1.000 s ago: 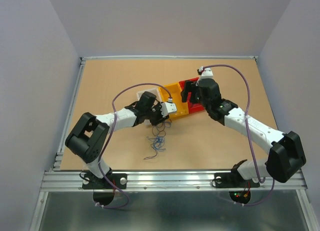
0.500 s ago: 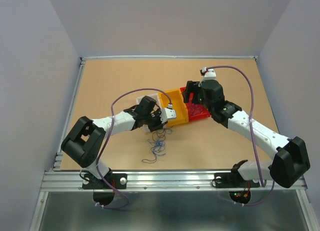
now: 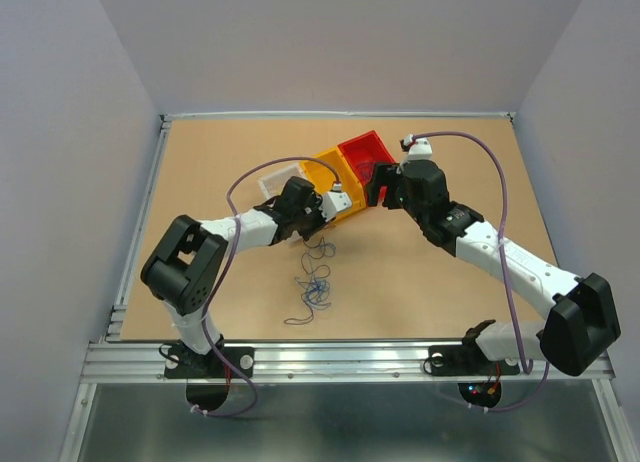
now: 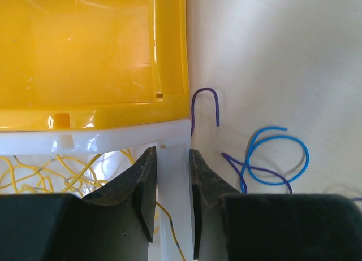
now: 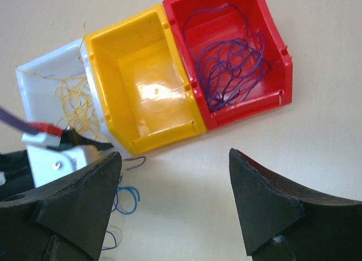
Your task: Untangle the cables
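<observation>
The loose cables [image 3: 315, 282] lie as a tangle of thin blue and purple wires on the table, in front of a row of three bins. In the left wrist view a purple wire [image 4: 205, 103] and a blue loop [image 4: 277, 156] lie just right of my left gripper [image 4: 171, 153]. It is shut on the white bin's wall [image 4: 172, 182]. Yellow wires [image 4: 34, 170] fill that white bin [image 3: 280, 180]. My right gripper [image 5: 174, 156] hangs open above the table, near the empty yellow bin [image 5: 147, 80]. Purple wires [image 5: 232, 57] lie in the red bin [image 5: 283, 74].
The three bins stand joined in a slanted row, white [image 5: 34, 80] on the left, then yellow [image 3: 335, 177], then red [image 3: 365, 154]. A raised rim [image 3: 150, 212] borders the wooden table. Both arms' lilac cables arch above it.
My left gripper has closed on the white bin's wall. The row of bins first slid nearer, then swung back toward the far left. The right gripper stayed open and moved little.
</observation>
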`<state>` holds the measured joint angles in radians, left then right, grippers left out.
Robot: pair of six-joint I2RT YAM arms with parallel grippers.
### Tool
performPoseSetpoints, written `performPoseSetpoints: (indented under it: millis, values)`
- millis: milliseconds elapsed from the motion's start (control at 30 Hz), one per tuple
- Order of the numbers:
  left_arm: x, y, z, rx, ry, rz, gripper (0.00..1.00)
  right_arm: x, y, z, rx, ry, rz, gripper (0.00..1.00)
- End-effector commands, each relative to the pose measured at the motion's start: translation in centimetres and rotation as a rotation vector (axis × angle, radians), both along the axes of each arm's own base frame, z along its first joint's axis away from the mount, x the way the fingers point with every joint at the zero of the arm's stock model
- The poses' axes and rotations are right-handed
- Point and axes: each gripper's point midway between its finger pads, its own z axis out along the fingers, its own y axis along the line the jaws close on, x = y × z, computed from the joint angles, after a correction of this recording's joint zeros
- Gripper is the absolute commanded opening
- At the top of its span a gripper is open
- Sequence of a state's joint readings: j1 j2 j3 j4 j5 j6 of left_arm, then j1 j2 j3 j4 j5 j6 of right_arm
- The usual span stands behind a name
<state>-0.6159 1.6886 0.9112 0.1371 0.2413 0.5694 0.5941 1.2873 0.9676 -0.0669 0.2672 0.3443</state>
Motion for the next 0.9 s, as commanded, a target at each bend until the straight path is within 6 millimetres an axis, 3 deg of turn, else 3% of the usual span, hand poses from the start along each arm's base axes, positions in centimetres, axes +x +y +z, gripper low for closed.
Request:
performPoseSetpoints:
  millis: [0, 133, 233, 267, 300, 333, 467, 667, 767, 867]
  values:
    - [4.2, -1.0, 3.1, -0.029, -0.103, 0.020, 0.00, -0.1, 0.1, 1.3, 0.033, -0.039, 0.009, 0.82]
    - [4.6, -2.0, 4.7, -0.044, -0.119, -0.027, 0.03, -0.2, 0.2, 1.4, 0.041, -0.040, 0.016, 0.82]
    - [3.9, -2.1, 5.9, -0.062, -0.121, -0.054, 0.16, -0.4, 0.2, 1.7, 0.045, -0.046, 0.022, 0.82]
    - [3.8, -2.1, 6.3, -0.070, -0.126, -0.061, 0.22, -0.4, 0.2, 1.7, 0.047, -0.046, 0.021, 0.82]
    - [3.6, -2.0, 7.3, -0.082, -0.142, -0.063, 0.41, -0.4, 0.3, 1.7, 0.049, -0.046, 0.027, 0.82]
    - [3.6, -1.9, 8.4, -0.095, -0.158, -0.045, 0.52, -0.5, 0.3, 1.7, 0.047, -0.045, 0.029, 0.82]
    - [2.9, -1.6, 11.1, -0.141, -0.199, -0.039, 0.72, -0.5, 0.6, 1.5, 0.051, -0.037, 0.048, 0.82]
    - [1.5, -1.2, 14.8, -0.195, -0.250, -0.057, 0.77, -0.8, 1.0, 1.3, 0.051, -0.030, 0.072, 0.82]
    - [-1.0, -1.4, 14.5, -0.170, -0.198, -0.144, 0.77, -1.1, 1.3, 1.4, 0.056, -0.032, 0.094, 0.82]
    - [-4.1, -1.5, 11.8, -0.126, -0.110, -0.196, 0.77, -1.3, 1.1, 1.7, 0.059, -0.040, 0.093, 0.82]
